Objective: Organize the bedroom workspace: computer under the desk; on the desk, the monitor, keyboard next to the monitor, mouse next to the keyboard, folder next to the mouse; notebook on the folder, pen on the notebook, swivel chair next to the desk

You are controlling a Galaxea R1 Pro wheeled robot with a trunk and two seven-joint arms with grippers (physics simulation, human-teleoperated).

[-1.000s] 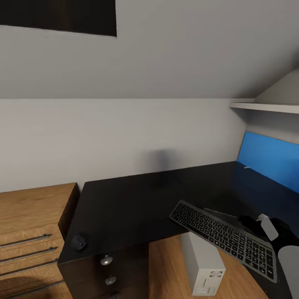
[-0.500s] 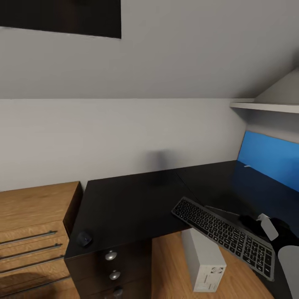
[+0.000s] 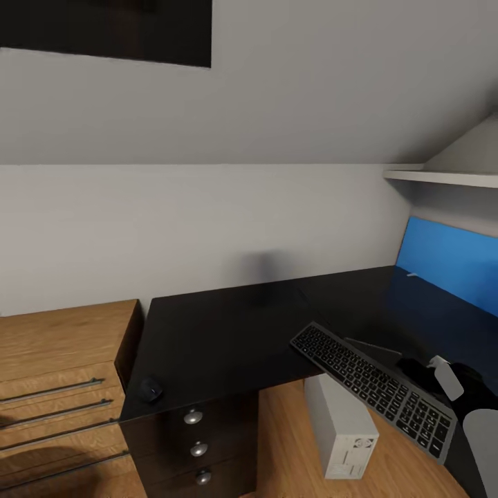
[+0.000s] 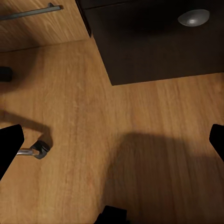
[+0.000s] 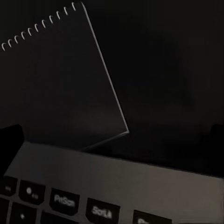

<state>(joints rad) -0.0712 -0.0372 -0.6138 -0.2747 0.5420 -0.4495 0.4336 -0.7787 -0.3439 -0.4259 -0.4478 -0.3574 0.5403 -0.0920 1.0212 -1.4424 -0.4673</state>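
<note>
My right gripper [image 3: 443, 377] is open by the back edge of the grey keyboard [image 3: 370, 384], which hangs tilted over the black desk's [image 3: 228, 332] front edge. In the right wrist view the keyboard's [image 5: 93, 186] rim lies close under the gripper [image 5: 113, 136], above a dark spiral notebook [image 5: 60, 88] on the desk. The notebook's corner [image 3: 377, 346] peeks out behind the keyboard. A black mouse [image 3: 150, 389] sits at the desk's front left corner. The white computer tower [image 3: 342, 432] stands on the floor under the desk. My left gripper [image 4: 112, 142] is open above the wooden floor.
A wooden dresser [image 3: 55, 387] adjoins the desk on the left. The desk's drawers carry round knobs [image 3: 194, 416]. A blue panel [image 3: 449, 266] and a white shelf [image 3: 443, 178] are at the right. A chrome chair leg with a caster [image 4: 37, 151] lies on the floor below my left gripper.
The whole picture has slid right, so the camera moved. The keyboard is slightly higher in the picture.
</note>
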